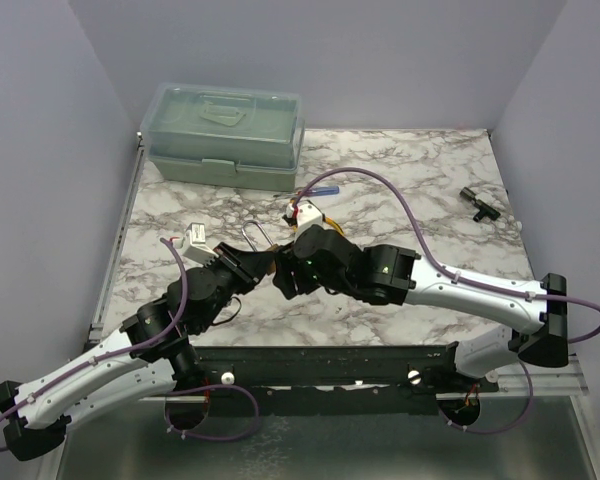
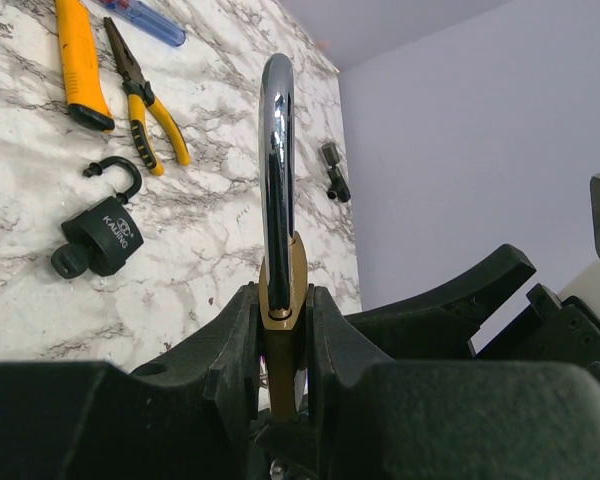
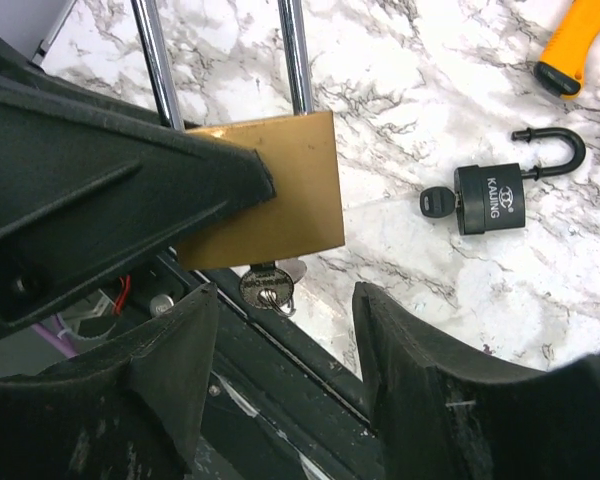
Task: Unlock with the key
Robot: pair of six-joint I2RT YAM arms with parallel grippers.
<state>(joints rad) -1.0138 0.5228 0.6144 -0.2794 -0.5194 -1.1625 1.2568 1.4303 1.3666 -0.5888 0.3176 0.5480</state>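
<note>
Left pincer (image 2: 282,315) clenched on rectangular brass padlock (image 3: 280,190), steadying it; right pincer (image 3: 285,315) released, straddling small silver key (image 3: 267,286) for turning.

The black fingers (image 3: 110,190) of the left gripper (image 2: 282,320) are blocking one side of the brass rectangular padlock (image 3: 280,190). Open air is lying under its silver key (image 3: 267,285), between the spread fingers (image 3: 420,380) of the right gripper (image 3: 285,305).

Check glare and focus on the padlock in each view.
Left wrist: bright glare streak down the shackle; left tool near-black, little detail. Right wrist: padlock evenly lit, key in focus. Top external: soft light, no glare, padlock tiny and mostly hidden.
</note>
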